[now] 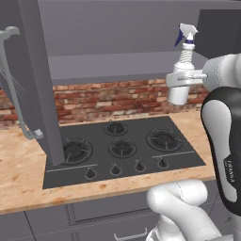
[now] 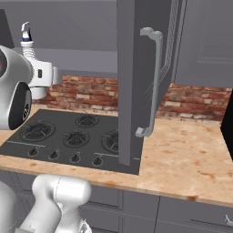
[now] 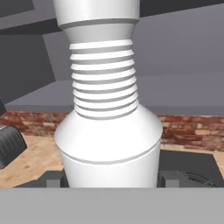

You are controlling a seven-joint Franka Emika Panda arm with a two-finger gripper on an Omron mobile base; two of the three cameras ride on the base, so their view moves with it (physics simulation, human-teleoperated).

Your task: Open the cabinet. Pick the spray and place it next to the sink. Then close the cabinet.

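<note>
From the left base view I see the gripper (image 1: 187,77) high at the right, above the far right corner of the stove (image 1: 123,147), pinching the spray (image 1: 182,66) round its body; the bottle stands upright in the air, its blue nozzle (image 1: 186,34) on top, well above the wooden counter (image 1: 23,174). The cabinet (image 1: 33,80) door hangs open at the left, its edge turned toward me and reaching down over the stove's left side, with the silver handle (image 1: 16,89) on its outer face. A brick wall (image 1: 108,99) runs behind the stove, and grey drawers (image 1: 94,214) sit under the counter. From the right base view I have the gripper (image 2: 45,75) at the upper left, partly behind my own arm, with the spray (image 2: 28,50) rising from it and its blue-and-white nozzle showing above the wrist. The open door (image 2: 132,82) stands in the middle of this picture, its bar handle (image 2: 152,82) facing right, its lower edge over the stove (image 2: 68,136) where it meets the counter (image 2: 182,154). In the hand view the spray (image 3: 107,131) is right against the camera: a white ribbed neck widening to a round shoulder, upright and centred. I can see the fingertips here, low on each side of the bottle. Behind it I make out brick (image 3: 192,131), counter (image 3: 35,159) and a corner of the stove (image 3: 188,168).
</note>
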